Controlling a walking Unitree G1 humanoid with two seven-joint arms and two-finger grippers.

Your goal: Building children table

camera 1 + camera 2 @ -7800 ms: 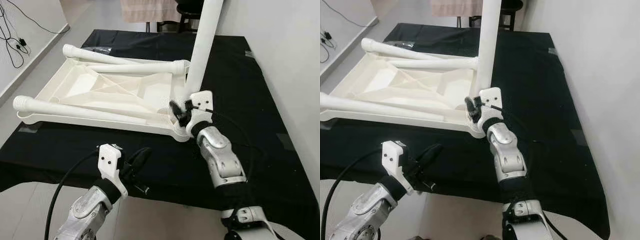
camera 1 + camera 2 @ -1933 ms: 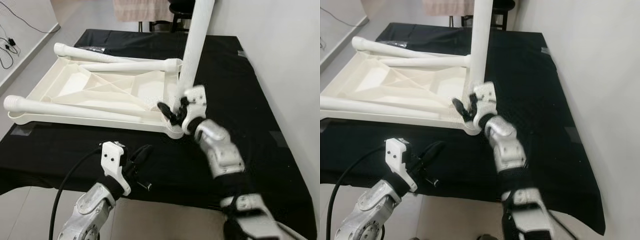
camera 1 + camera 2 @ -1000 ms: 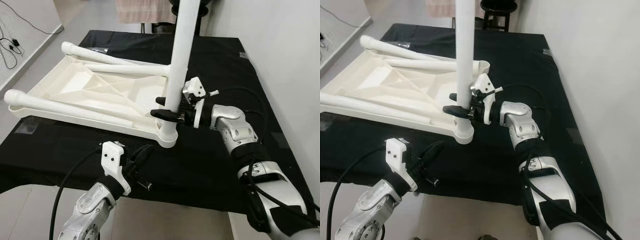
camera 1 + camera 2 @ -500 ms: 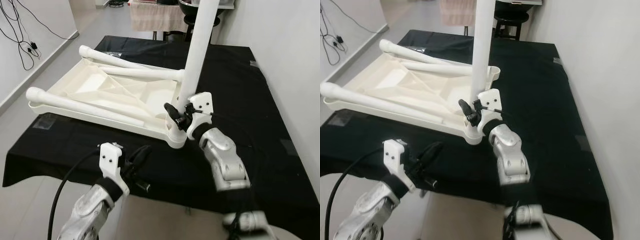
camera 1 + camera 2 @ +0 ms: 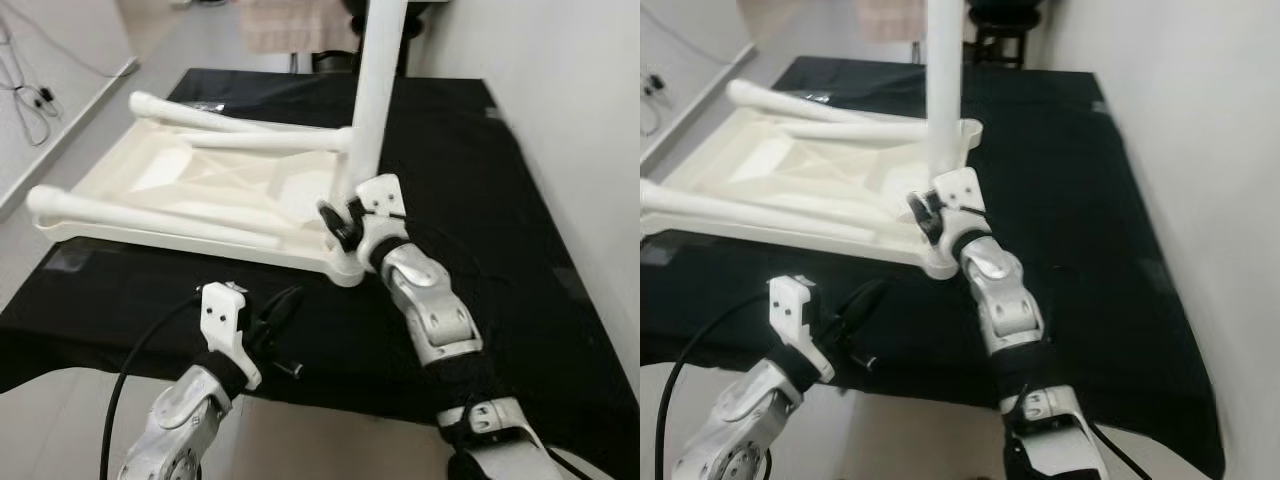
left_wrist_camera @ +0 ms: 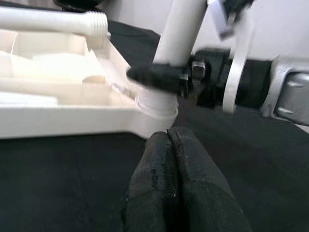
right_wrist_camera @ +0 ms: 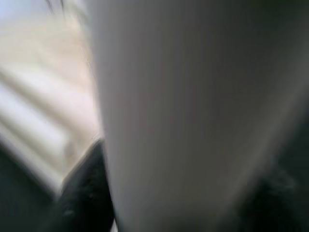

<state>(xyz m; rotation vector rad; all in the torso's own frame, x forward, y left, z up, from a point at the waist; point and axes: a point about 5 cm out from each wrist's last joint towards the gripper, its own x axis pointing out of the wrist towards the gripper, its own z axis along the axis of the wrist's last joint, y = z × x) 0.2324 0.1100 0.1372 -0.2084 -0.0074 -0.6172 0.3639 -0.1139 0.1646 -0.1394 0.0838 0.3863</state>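
text: none legible | labels: none | brands: none | numbers: none | signs: none

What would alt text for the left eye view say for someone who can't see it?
The right tool grips an upright white table leg at the corner of an upside-down white tabletop on a black-covered table. Three more legs lie across it; the left tool hovers near the front edge.

Tabletop (image 5: pixel 200 190) on cloth (image 5: pixel 480 200), leg (image 5: pixel 368 90) prob. upright.
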